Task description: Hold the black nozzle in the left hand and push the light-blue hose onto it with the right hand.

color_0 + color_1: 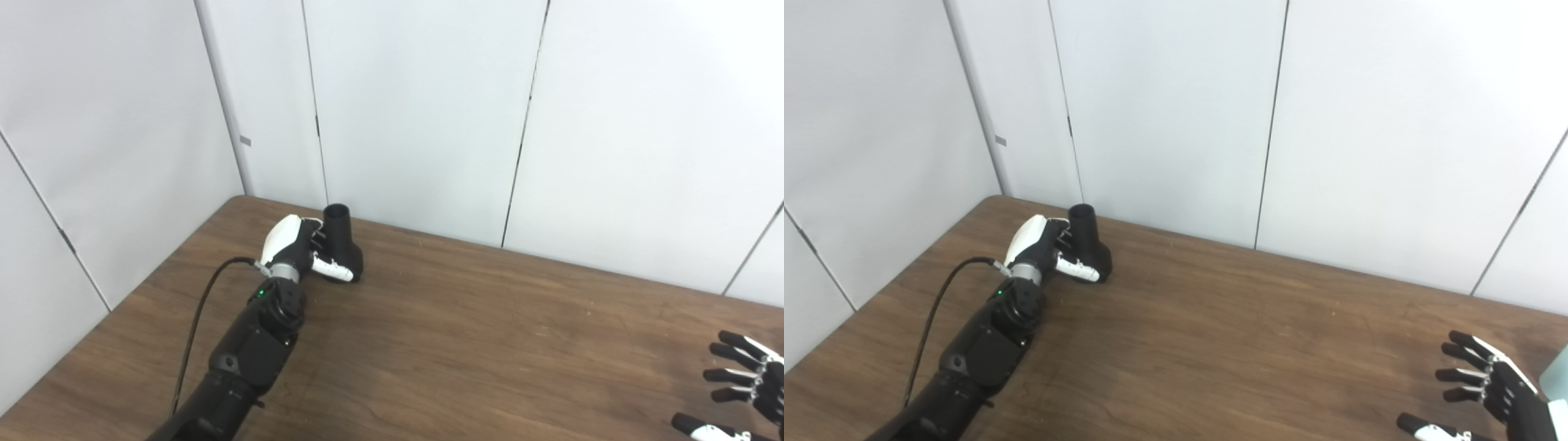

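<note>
Looks like a lab or robot test cell, not a home or shop. Plain white partition panels with thin dark seams wall in the far side and the left, meeting at a corner at far left; no decoration on them but one small grey tag near that corner. A dark wood-grain counter sits pushed into the corner against the panels, and a black cable runs exposed along a robot arm over its near left part.

2 side-by-side head views, downward
</note>
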Action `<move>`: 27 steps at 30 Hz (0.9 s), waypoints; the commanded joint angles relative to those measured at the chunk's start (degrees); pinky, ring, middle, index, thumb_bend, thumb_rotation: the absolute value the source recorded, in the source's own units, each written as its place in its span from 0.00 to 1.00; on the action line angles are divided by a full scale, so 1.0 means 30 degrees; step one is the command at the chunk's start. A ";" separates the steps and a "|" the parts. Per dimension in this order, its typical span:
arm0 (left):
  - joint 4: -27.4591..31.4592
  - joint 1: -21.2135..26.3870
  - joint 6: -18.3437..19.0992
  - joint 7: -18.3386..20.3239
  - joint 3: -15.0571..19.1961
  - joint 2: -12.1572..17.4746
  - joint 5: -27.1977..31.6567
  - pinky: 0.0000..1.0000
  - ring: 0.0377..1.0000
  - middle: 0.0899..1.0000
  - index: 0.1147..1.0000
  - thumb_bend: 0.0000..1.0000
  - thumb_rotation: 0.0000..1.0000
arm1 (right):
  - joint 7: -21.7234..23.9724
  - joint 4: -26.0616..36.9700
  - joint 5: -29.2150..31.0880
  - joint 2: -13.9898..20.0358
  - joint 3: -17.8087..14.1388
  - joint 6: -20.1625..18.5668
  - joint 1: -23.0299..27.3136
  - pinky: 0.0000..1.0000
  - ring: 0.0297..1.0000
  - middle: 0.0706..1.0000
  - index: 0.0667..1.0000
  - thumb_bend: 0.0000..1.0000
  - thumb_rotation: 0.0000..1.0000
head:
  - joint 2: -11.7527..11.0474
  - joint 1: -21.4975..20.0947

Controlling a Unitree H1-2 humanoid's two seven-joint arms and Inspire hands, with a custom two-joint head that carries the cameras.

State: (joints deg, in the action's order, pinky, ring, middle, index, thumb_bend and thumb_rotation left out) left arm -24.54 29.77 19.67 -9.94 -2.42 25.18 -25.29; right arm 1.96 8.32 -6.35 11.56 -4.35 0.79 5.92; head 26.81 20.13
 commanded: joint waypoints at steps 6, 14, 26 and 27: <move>-0.0053 0.0426 -0.0826 -0.0938 -0.0282 0.0224 -0.0581 0.92 0.53 0.41 0.43 0.53 0.00 | 0.0077 0.0809 0.0302 0.0459 -0.0240 0.0283 0.0340 0.53 0.62 0.74 0.77 0.69 0.02 | 0.0079 0.0027; 0.0111 0.0004 -0.1487 -0.0782 -0.0596 0.0319 -0.0772 0.91 0.59 0.46 0.40 0.52 0.00 | 0.0101 0.1002 0.0443 0.0528 -0.0211 0.0073 0.0368 0.53 0.62 0.74 0.77 0.69 0.03 | 0.0427 -0.0192; 0.0823 -0.0427 -0.6884 0.2789 -0.2265 0.0156 0.0921 0.91 0.53 0.38 0.44 0.53 0.00 | -0.0342 0.0954 -0.0670 0.0313 0.0035 0.0355 0.0613 0.51 0.60 0.71 0.75 0.70 0.06 | 0.0753 -0.1726; 0.0832 -0.0432 -0.7090 0.2928 -0.2316 0.0145 0.0939 0.91 0.53 0.38 0.44 0.53 0.00 | -0.0342 0.0941 -0.0692 0.0307 0.0022 0.0374 0.0619 0.51 0.60 0.71 0.75 0.70 0.07 | 0.0753 -0.1726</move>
State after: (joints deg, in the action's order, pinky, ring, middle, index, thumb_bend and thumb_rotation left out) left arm -23.12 27.48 -0.01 -2.08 -9.05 24.96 -22.31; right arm 1.80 9.63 -8.30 12.11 -3.89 0.21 5.93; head 29.00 14.94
